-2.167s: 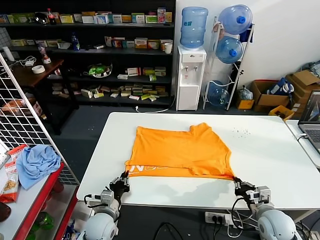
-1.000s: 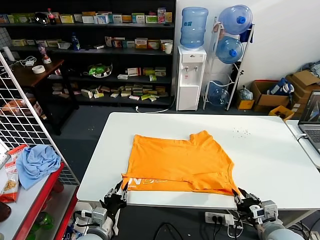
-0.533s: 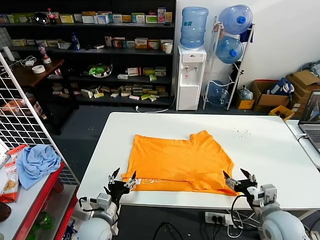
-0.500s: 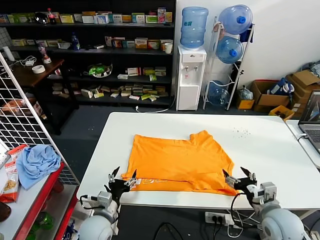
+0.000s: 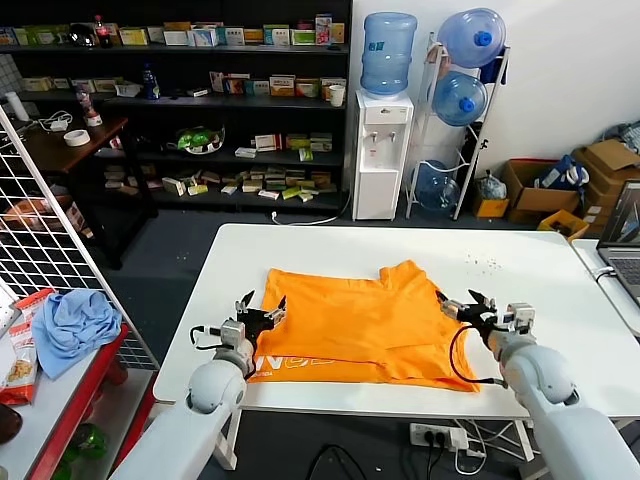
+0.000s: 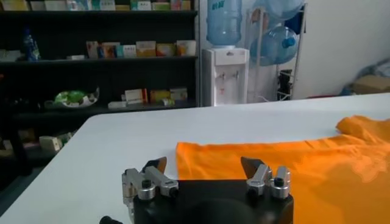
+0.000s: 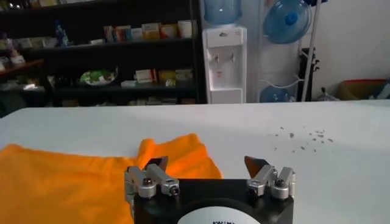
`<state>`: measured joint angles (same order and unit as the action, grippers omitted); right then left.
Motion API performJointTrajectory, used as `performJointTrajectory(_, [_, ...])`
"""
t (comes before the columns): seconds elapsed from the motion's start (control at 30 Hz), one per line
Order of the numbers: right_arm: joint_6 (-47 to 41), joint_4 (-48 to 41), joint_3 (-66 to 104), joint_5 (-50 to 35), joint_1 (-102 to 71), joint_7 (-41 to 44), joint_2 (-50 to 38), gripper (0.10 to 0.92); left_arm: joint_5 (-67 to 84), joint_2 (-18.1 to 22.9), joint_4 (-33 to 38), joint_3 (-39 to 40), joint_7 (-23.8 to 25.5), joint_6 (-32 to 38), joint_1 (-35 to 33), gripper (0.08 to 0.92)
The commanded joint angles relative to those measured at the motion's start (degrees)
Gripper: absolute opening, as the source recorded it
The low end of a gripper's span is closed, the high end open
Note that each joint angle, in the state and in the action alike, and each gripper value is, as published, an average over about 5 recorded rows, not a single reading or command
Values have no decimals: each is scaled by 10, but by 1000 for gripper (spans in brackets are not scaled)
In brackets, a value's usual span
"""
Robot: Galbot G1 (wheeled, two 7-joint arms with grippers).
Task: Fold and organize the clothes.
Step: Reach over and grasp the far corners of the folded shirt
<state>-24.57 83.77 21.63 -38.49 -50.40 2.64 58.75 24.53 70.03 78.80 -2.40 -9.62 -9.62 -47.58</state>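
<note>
The orange T-shirt [image 5: 360, 325] lies folded on the white table [image 5: 330, 250], its hem with white print along the near edge. My left gripper [image 5: 262, 305] is open and empty above the shirt's left side; the shirt [image 6: 292, 164] spreads just ahead of its fingers in the left wrist view. My right gripper [image 5: 466, 303] is open and empty over the shirt's right edge, near the sleeve. The right wrist view shows the orange cloth [image 7: 91, 173] ahead of that gripper [image 7: 207, 164], toward one side.
A light blue cloth [image 5: 75, 325] lies on a red cart at the left beside a wire rack. A laptop [image 5: 622, 240] sits on the table to the right. Small dark specks [image 5: 485, 263] dot the table's far right. Shelves and water bottles stand behind.
Both grippers let go of the shirt's near corners, opened, and moved up from the table's front edge to the shirt's left and right sides. The shirt lies a little nearer the front edge than at first.
</note>
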Motion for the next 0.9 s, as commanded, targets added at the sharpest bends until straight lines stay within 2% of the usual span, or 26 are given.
performJointTrajectory(0.03, [3,-168,-43,6,158,36,39,823,18,41,-171,45,12,-10,163,823])
performJointTrajectory(0.2, [12,-232,-49,35,183,55,66,823,10,65,-233,44,22,-8,196,823])
performJointTrajectory(0.43, [23,-292,-48,63,197,81,88,823,-15,80,-285,36,32,1,208,823])
performJointTrajectory(0.9, [11,-335,-53,95,203,120,104,823,-12,69,-269,28,27,-28,184,823])
